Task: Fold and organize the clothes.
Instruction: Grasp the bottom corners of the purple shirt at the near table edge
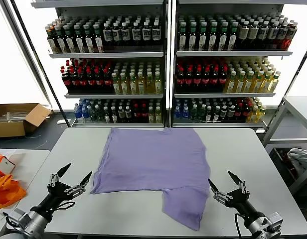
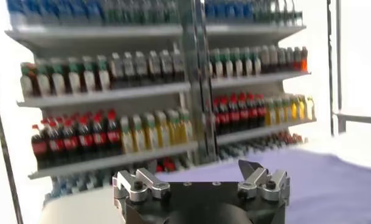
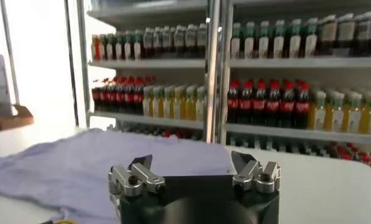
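Note:
A lavender-purple T-shirt [image 1: 153, 162] lies flat on the grey table [image 1: 243, 159], plain side up, with one part reaching toward the front edge at the right. No print shows. My left gripper [image 1: 71, 174] is open and empty, hovering near the front left of the table, left of the shirt. My right gripper [image 1: 227, 180] is open and empty near the front right, right of the shirt's lower part. The shirt also shows in the left wrist view [image 2: 331, 182] and in the right wrist view [image 3: 82, 167], beyond each open gripper [image 2: 201, 173] [image 3: 191, 163].
Shelves of drink bottles [image 1: 168, 64] stand behind the table. An orange fabric item [image 1: 6, 189] lies on a side table at the left. A cardboard box [image 1: 16, 118] sits on the floor at the back left. A grey-white cloth bundle [image 1: 302, 158] lies on a rack at the right.

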Controlling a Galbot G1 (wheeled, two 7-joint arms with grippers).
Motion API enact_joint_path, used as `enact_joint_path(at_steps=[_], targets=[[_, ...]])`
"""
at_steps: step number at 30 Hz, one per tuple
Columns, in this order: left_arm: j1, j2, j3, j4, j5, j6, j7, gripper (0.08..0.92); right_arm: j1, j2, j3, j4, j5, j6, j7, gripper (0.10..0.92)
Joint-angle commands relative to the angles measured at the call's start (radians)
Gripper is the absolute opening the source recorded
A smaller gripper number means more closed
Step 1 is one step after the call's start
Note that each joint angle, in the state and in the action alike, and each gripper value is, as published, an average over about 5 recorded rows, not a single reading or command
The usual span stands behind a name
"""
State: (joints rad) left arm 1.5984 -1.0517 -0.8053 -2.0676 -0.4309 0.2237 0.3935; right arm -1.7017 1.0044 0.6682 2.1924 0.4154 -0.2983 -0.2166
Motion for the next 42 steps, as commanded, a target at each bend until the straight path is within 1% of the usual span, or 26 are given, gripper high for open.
enact_joint_path(at_steps=[1, 7, 12, 19, 21, 25, 26, 28, 35, 42], targets=[[0.006, 0.139, 0.110, -0.006, -0.014, 0.157, -0.073, 0.823, -0.042, -0.122, -0.016, 0.054, 0.031, -0.110, 0.057, 0.823], [-0.042, 0.169, 0.200, 0.065, 0.001, 0.203, -0.102, 0.823, -0.059, -0.131, -0.070, 0.092, 0.012, -0.210, 0.083, 0.823], [-0.077, 0.182, 0.224, 0.127, -0.005, 0.208, -0.121, 0.823, -0.081, -0.107, -0.102, 0.095, -0.002, -0.218, 0.086, 0.823], [-0.123, 0.186, 0.238, 0.181, -0.020, 0.205, -0.125, 0.823, -0.086, -0.078, -0.151, 0.080, -0.015, -0.219, 0.097, 0.822], [-0.136, 0.184, 0.244, 0.194, -0.022, 0.204, -0.125, 0.823, -0.078, -0.069, -0.171, 0.074, -0.015, -0.220, 0.104, 0.803], [-0.159, 0.177, 0.255, 0.217, -0.029, 0.201, -0.125, 0.823, -0.056, -0.045, -0.220, 0.063, -0.029, -0.229, 0.112, 0.707], [-0.164, 0.176, 0.259, 0.223, -0.032, 0.201, -0.125, 0.820, -0.051, -0.039, -0.231, 0.059, -0.037, -0.232, 0.113, 0.672], [-0.173, 0.174, 0.272, 0.235, -0.037, 0.200, -0.124, 0.798, -0.043, -0.030, -0.251, 0.048, -0.053, -0.235, 0.115, 0.620], [-0.202, 0.162, 0.307, 0.266, -0.038, 0.198, -0.112, 0.612, -0.056, -0.027, -0.264, 0.044, -0.055, -0.234, 0.114, 0.412], [-0.183, 0.158, 0.312, 0.273, -0.037, 0.190, -0.100, 0.413, -0.083, -0.023, -0.244, 0.048, -0.050, -0.214, 0.113, 0.213]])
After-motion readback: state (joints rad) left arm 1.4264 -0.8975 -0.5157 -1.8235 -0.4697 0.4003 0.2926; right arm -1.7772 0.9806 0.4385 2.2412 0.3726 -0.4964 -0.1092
